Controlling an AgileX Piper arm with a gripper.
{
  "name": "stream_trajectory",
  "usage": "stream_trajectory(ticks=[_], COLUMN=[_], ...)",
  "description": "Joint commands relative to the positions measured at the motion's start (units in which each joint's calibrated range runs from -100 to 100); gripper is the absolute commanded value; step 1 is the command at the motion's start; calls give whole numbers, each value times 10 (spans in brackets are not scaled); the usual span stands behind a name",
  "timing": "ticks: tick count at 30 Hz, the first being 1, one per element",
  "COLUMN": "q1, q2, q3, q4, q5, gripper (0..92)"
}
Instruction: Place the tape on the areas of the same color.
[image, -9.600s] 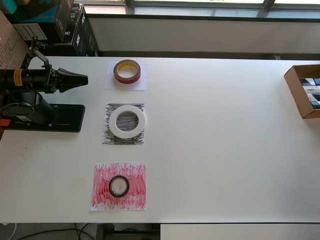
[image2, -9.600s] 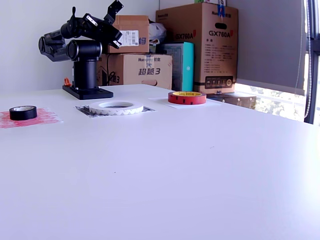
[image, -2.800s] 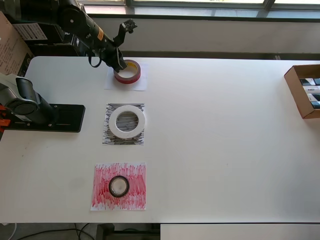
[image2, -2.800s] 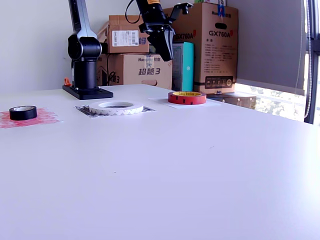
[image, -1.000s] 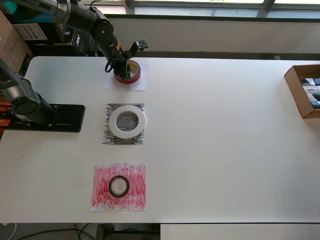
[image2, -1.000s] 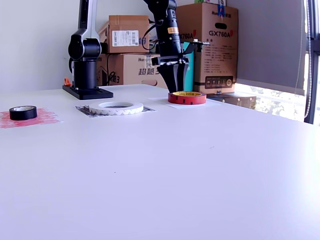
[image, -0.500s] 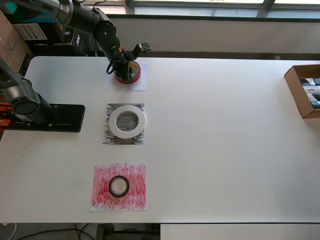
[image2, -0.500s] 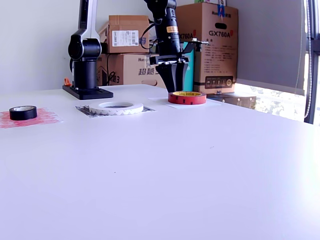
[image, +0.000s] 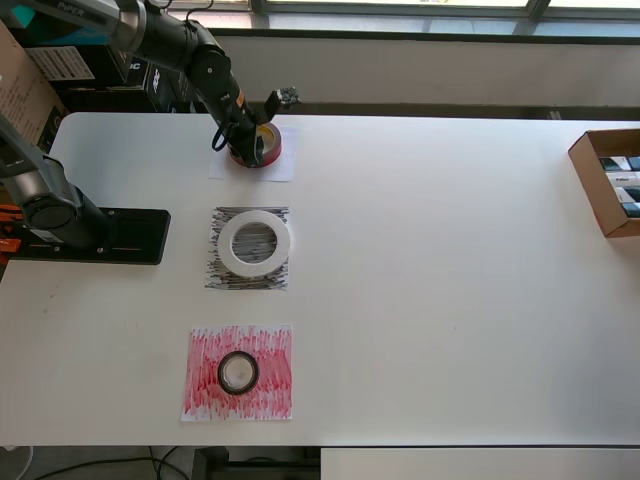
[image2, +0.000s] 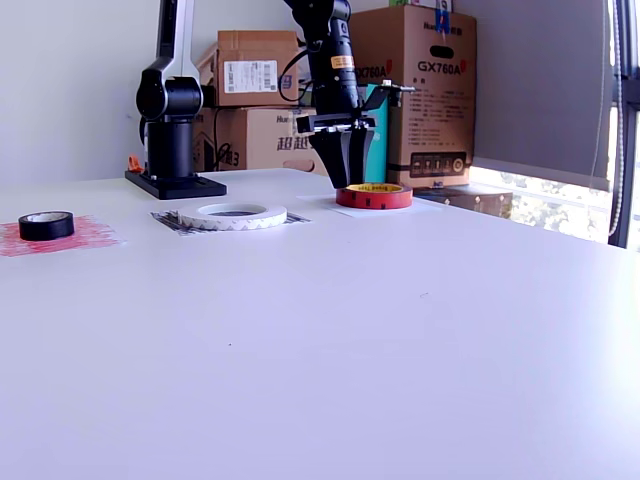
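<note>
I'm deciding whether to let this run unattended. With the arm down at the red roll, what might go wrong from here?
1. The gripper is down at the left edge of the red tape roll in the exterior view; an off-centre pinch may slip or tip it.
2. The white sheet under it could drag along.
3. The red-scribbled sheet is occupied by the black tape roll, so placing there risks a collision.

An open cardboard box (image: 606, 180) sits at the white table's (image: 450, 280) right edge in the overhead view — stacked cardboard cartons (image2: 400, 90) stand beyond its far edge.
</note>
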Motion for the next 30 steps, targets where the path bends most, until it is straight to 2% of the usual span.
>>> stream_trajectory(ticks=[1, 14, 17, 21, 30], q1=[-4, -5, -5, -5, -4], q2=[19, 38, 38, 38, 37], q3=[-7, -11, -11, -11, -18], q4=[3, 2, 2, 1, 1], q5=[1, 1, 1, 1, 1], gripper=[418, 407, 293, 3, 0])
